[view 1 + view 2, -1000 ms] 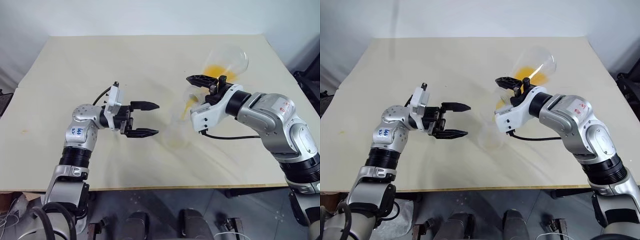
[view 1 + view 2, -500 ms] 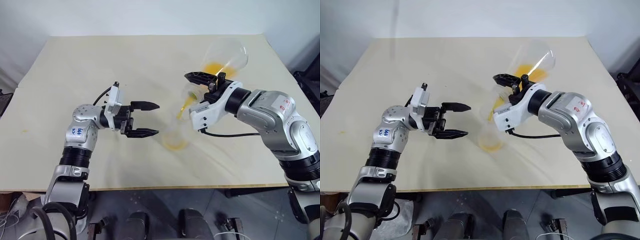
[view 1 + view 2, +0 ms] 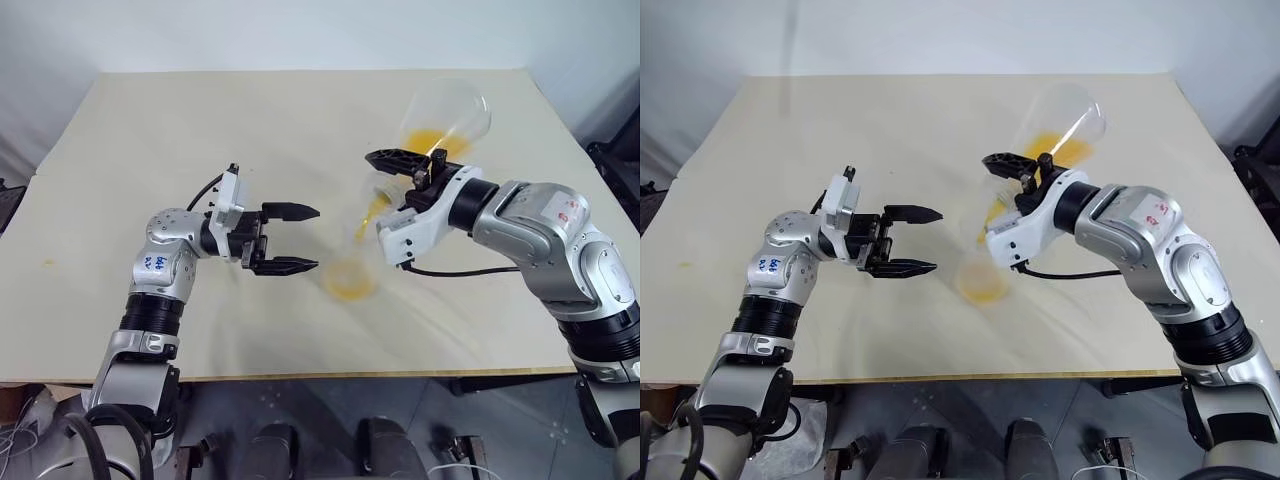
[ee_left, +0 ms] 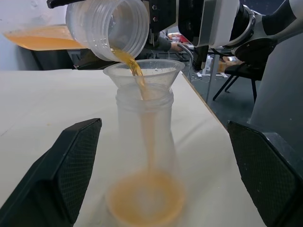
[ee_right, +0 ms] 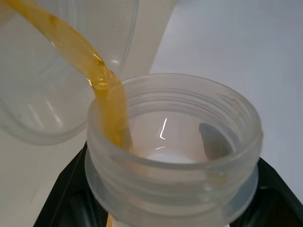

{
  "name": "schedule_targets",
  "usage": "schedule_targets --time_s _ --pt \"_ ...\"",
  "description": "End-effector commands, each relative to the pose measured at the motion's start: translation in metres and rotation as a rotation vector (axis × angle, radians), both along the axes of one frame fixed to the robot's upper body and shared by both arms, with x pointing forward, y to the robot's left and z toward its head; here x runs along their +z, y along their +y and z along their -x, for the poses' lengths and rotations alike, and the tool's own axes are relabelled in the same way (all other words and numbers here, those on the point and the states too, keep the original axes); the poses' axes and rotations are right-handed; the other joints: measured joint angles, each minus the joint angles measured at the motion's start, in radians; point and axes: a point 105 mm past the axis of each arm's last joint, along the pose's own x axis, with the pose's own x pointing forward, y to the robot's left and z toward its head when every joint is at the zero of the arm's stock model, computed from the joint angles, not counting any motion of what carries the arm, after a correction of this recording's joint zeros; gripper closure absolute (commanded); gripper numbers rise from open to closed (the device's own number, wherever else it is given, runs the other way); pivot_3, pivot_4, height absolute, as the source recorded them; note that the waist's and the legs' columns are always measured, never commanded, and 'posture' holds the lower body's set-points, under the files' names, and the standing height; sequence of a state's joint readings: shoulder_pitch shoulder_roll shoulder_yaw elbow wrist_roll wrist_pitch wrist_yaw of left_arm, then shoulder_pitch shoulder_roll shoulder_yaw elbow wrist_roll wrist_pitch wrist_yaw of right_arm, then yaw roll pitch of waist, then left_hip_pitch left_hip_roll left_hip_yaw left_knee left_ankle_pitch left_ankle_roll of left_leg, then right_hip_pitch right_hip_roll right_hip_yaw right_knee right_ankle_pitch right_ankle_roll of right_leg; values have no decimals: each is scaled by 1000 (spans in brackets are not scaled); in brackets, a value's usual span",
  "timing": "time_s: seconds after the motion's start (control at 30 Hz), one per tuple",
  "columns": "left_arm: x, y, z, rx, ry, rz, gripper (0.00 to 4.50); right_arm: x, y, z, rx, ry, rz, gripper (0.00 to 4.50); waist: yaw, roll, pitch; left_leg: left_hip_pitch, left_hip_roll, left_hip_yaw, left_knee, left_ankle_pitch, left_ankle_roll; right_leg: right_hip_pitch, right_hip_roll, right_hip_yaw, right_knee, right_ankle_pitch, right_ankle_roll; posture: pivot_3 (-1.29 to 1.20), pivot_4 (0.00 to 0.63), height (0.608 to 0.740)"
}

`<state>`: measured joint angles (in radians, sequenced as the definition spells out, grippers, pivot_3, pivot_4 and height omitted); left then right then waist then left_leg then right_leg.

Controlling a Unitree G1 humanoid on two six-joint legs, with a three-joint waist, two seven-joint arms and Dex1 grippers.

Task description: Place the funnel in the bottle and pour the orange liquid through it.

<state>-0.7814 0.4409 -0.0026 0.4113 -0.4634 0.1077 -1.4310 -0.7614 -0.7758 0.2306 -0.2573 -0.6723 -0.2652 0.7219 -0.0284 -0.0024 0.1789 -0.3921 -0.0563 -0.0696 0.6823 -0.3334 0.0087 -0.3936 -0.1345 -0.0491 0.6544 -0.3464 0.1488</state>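
The bottle [image 3: 349, 262] stands upright at mid-table with the clear funnel [image 4: 144, 71] seated in its neck. My right gripper [image 3: 403, 172] is shut on the neck of a larger flask [image 3: 452, 112], which is tipped over the funnel. The orange liquid [image 3: 430, 138] lies in the tilted flask and runs as a thin stream [image 4: 135, 68] from its mouth [image 5: 175, 156] into the funnel. A shallow orange pool [image 4: 146, 201] sits in the bottle's bottom. My left gripper [image 3: 315, 238] hangs open just left of the bottle, one finger on each side, touching nothing.
The pale table [image 3: 200, 130] stretches wide behind and to the left of the bottle. Its front edge [image 3: 330, 376] runs close below my arms. A dark object [image 3: 618, 160] stands past the table's right edge.
The orange pool in the bottle's bottom has grown while the stream keeps running. Neither arm has visibly moved.
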Motion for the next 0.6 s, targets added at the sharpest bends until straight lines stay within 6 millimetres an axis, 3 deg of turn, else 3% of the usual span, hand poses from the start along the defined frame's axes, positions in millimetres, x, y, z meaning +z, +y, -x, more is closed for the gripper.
schedule_targets --time_s 0.03,0.6 --pt "11 -2 0 -9 -50 3 0 16 1 5 18 -74 -9 2027 0 0 0 0 0 0 0 0 0 0 0 0 0 0 0 0 150 740" --pt "11 -2 -1 -10 -50 4 0 19 1 3 17 -102 -2 2027 0 0 0 0 0 0 0 0 0 0 0 0 0 0 0 0 150 740"
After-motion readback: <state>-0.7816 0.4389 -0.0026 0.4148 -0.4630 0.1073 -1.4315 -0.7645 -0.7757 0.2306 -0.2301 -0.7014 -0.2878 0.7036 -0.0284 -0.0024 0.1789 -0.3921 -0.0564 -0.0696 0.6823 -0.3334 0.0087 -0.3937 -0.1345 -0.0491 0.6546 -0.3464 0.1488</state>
